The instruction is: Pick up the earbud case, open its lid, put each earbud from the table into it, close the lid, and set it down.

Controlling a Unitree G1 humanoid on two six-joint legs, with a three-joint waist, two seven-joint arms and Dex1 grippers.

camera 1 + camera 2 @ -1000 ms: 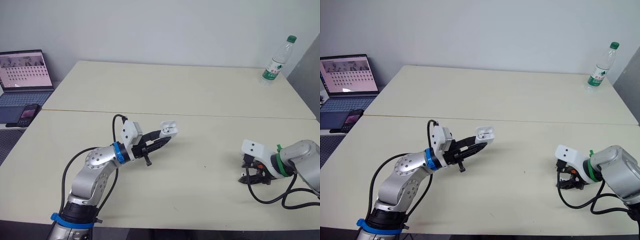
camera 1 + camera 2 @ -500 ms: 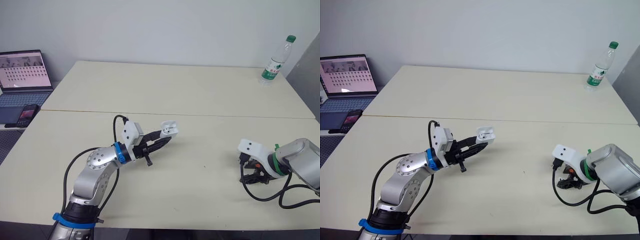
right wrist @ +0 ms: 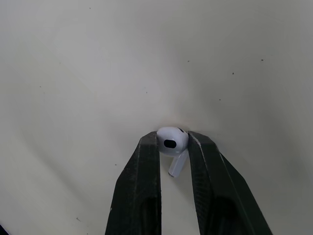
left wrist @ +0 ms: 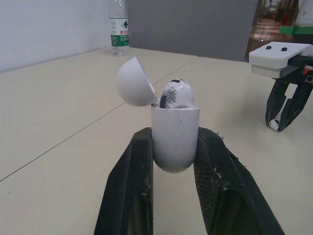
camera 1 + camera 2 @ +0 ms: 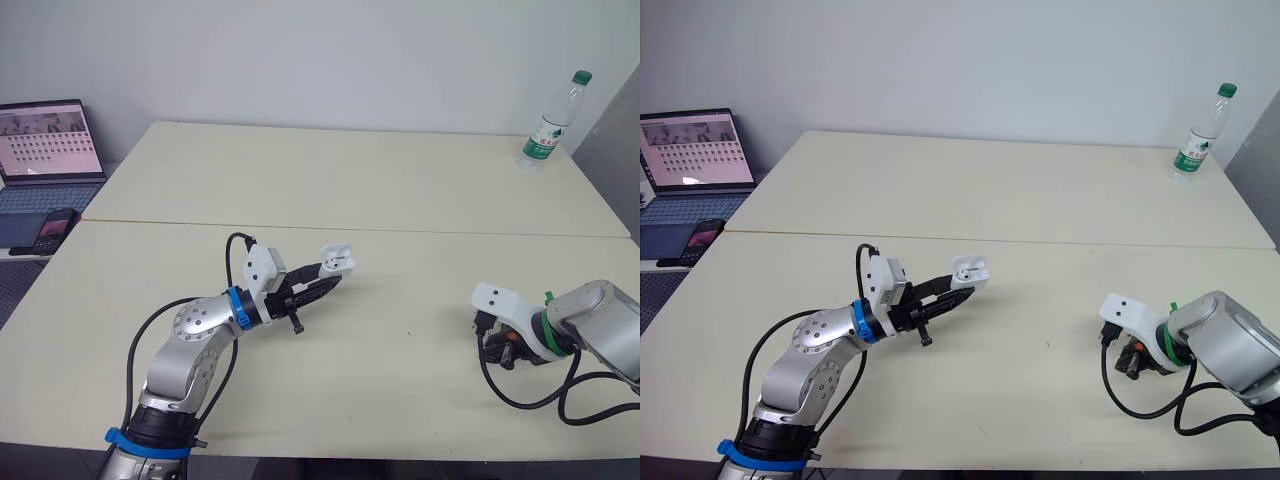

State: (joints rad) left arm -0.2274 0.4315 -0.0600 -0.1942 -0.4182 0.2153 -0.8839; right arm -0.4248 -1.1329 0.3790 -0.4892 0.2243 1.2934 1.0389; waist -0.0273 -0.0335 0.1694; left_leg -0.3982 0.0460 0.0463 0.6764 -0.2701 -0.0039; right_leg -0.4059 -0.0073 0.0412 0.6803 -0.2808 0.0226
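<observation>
Left gripper (image 5: 326, 279): reaches toward 2 o'clock over the near half of the table (image 5: 400, 180). Its two fingers are clamped on the lower body of the case (image 4: 175, 142), one on each side. The case is upright and held clear of the table top.

Lid (image 4: 134, 82): swung open and tilted back on its hinge.

First earbud (image 4: 176, 93): seated in the case, with its head above the rim and dark marks on its face.

Right gripper (image 3: 172, 139): at about 4 o'clock from the case, well apart from it, pointing down at the table. Its fingers are closed on the head of the second earbud (image 3: 172, 142), touching it on both sides, and the stem hangs between them. The earbud is right at the table surface. Whether it rests on the table or is just off it cannot be told.

Bottle (image 5: 548, 130): upright near the table's far corner, at 2 o'clock from the case.

Laptop (image 5: 50, 150): open, off the table at 10 o'clock, with a phone (image 5: 55, 225) lying in front of it.
</observation>
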